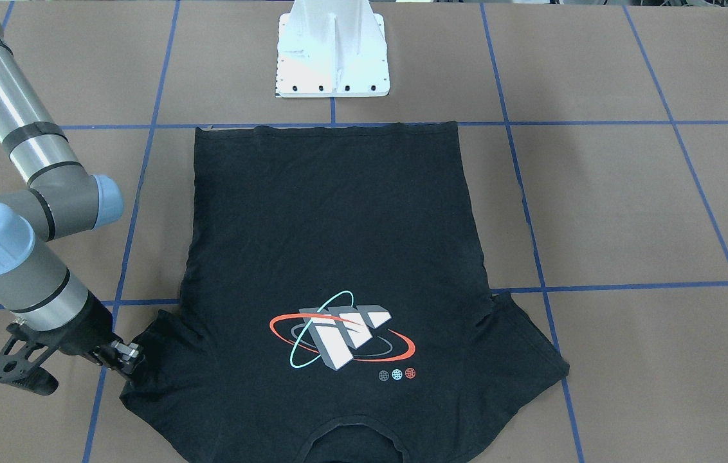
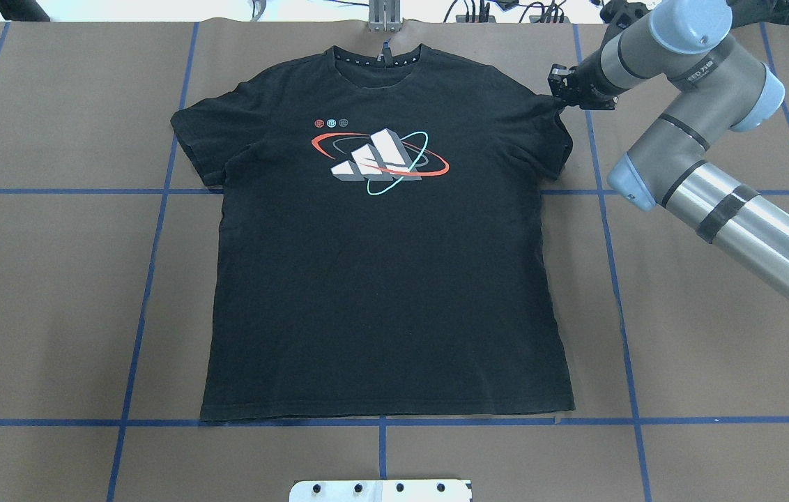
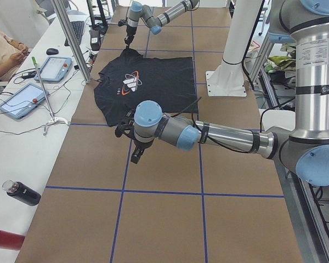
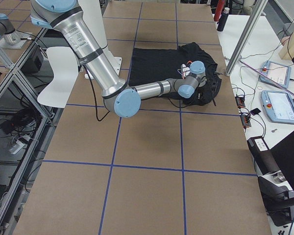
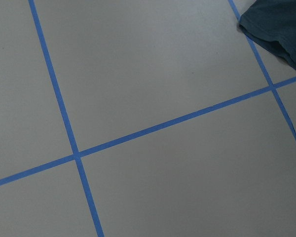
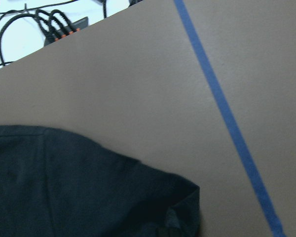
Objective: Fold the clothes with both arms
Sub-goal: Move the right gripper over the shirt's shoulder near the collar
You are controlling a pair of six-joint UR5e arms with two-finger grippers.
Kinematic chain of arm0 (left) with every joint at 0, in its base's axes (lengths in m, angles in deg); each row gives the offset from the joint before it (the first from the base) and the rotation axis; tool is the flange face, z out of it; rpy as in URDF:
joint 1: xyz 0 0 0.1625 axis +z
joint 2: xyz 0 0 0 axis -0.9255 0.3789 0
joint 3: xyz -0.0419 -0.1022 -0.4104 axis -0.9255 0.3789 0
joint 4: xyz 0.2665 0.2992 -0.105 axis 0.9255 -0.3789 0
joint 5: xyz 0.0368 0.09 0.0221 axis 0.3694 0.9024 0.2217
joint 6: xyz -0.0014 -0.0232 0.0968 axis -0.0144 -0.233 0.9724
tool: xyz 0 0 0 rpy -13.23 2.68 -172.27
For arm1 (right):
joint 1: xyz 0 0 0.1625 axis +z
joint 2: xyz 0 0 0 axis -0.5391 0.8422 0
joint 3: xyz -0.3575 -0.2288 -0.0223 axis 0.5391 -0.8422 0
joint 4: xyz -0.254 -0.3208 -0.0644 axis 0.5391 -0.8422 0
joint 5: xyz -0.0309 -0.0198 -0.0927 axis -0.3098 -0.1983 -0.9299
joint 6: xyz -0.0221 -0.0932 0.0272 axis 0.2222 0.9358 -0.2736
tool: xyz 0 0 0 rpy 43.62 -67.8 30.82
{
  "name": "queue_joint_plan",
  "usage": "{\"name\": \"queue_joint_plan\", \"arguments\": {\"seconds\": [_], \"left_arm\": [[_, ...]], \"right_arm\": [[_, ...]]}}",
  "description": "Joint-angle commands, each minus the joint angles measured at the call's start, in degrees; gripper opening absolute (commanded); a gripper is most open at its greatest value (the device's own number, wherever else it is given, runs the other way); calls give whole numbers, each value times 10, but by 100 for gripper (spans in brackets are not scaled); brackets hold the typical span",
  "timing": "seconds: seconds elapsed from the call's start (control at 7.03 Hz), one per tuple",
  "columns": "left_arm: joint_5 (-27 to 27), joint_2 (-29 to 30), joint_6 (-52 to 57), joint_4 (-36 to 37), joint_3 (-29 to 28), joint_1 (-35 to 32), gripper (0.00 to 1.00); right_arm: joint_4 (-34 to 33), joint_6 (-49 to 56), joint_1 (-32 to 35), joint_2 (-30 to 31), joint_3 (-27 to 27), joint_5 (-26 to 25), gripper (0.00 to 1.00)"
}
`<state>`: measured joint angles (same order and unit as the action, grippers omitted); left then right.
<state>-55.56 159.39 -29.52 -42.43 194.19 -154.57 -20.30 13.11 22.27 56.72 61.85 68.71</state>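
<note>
The black T-shirt (image 2: 380, 279) lies flat and face up on the brown table, collar at the far edge, its logo (image 2: 380, 157) on the chest. In the front-facing view the T-shirt (image 1: 338, 225) has its collar at the bottom. My right gripper (image 2: 560, 96) is at the outer edge of the right-hand sleeve and looks shut on it; it also shows in the front-facing view (image 1: 129, 365). The right wrist view shows that sleeve (image 6: 64, 182). My left gripper (image 3: 136, 158) hangs above bare table beside the shirt's other sleeve (image 5: 281, 29); I cannot tell if it is open.
The white pedestal (image 1: 332, 58) stands just beyond the shirt's hem. Blue tape lines (image 2: 150, 279) grid the table. Tablets (image 3: 22, 98), cables and a metal post (image 3: 71, 38) line the far edge. A dark bottle (image 3: 22, 193) stands near the left end.
</note>
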Motion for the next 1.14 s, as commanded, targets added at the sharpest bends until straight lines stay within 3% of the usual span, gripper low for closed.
{"name": "queue_joint_plan", "arguments": {"seconds": [0.0,0.71,0.85,1.0], "left_arm": [[0,0,4,-7,-2,1,100],[-12,9,-1,-23,-5,5,100],[-13,40,-48,-24,-8,31,100],[-8,88,-133,-43,-21,78,100]], "right_arm": [[-57,-30,-33,-33,54,14,0],[-56,-63,-79,-117,-54,-61,0],[-57,-86,-90,-128,-66,-76,38],[-59,-111,-109,-142,-71,-113,99]]}}
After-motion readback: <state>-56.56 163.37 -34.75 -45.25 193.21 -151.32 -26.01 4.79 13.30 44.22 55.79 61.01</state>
